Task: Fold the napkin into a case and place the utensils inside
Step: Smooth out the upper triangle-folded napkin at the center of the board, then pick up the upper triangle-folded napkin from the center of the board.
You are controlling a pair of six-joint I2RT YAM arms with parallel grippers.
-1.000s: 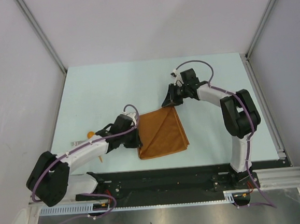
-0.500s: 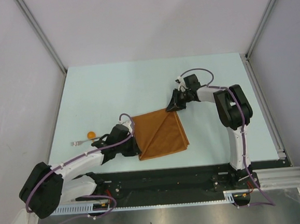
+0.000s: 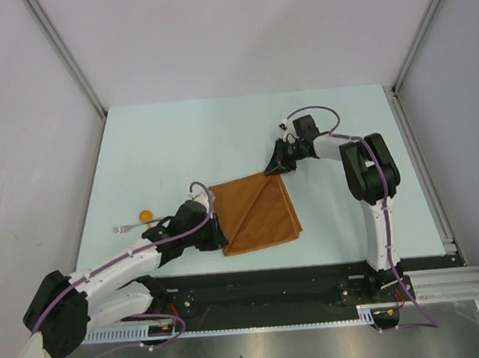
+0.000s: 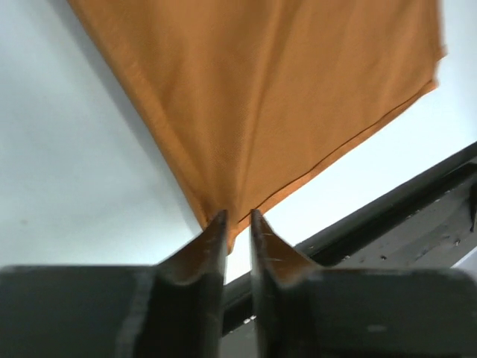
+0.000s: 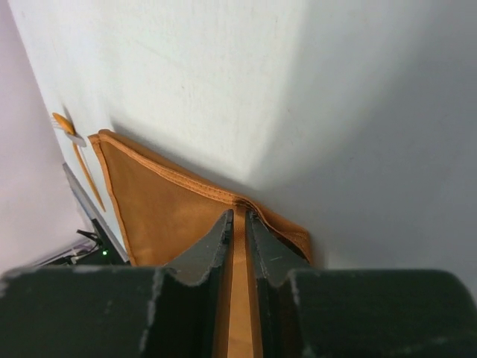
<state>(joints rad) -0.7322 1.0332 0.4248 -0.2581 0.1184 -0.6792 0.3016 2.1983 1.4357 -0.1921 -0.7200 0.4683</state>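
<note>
A pale blue-green table [image 3: 178, 142] fills the middle. Plain grey-white walls [image 3: 236, 30] stand on three sides of it. A thin silver post [image 3: 62, 52] goes up at the far left corner, and a second silver post [image 3: 424, 28] at the far right. A silver rail [image 3: 426, 181] runs along the table's right edge. A long black strip [image 3: 272, 277] lies along the near edge, and a shiny metal sheet [image 3: 270, 355] lies in front of it.

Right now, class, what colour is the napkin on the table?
Plain rust-orange napkin, no pattern; the left wrist view shows it best.
</note>
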